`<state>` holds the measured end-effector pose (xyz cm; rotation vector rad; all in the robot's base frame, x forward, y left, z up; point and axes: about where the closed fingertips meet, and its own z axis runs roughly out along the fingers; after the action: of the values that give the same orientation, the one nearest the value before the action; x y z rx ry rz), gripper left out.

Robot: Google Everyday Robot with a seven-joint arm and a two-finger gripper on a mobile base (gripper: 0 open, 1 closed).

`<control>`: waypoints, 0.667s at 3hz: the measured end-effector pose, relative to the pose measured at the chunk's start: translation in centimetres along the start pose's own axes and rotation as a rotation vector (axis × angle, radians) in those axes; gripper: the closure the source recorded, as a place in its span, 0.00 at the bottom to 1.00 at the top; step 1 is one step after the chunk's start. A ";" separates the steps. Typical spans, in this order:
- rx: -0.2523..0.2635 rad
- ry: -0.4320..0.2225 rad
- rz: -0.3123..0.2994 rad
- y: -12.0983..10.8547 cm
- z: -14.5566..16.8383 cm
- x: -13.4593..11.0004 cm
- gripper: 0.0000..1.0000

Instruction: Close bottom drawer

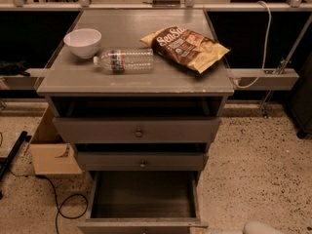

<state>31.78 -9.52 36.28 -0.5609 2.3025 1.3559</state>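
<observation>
The bottom drawer [144, 196] of the grey cabinet is pulled far out, and its inside looks empty. Its front panel [141, 226] lies at the bottom edge of the view. The middle drawer [141, 161] and the top drawer [136, 129] above it each stick out a little. My gripper [263, 227] shows only as a pale rounded shape at the bottom edge. Its tip reaches the bottom drawer's front right corner and overlaps it in the view.
On the cabinet top [73, 74] are a white bowl [83, 42], a plastic water bottle [124, 61] lying on its side and a brown chip bag [187, 47]. A cardboard box [51, 147] and a black cable [61, 204] lie on the speckled floor at left.
</observation>
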 end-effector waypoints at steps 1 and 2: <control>-0.016 0.013 -0.042 0.8 0.3 -0.2 0.00; -0.086 0.047 -0.097 1.3 1.1 1.2 0.00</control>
<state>30.31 -8.11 36.06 -0.7287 2.2307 1.4150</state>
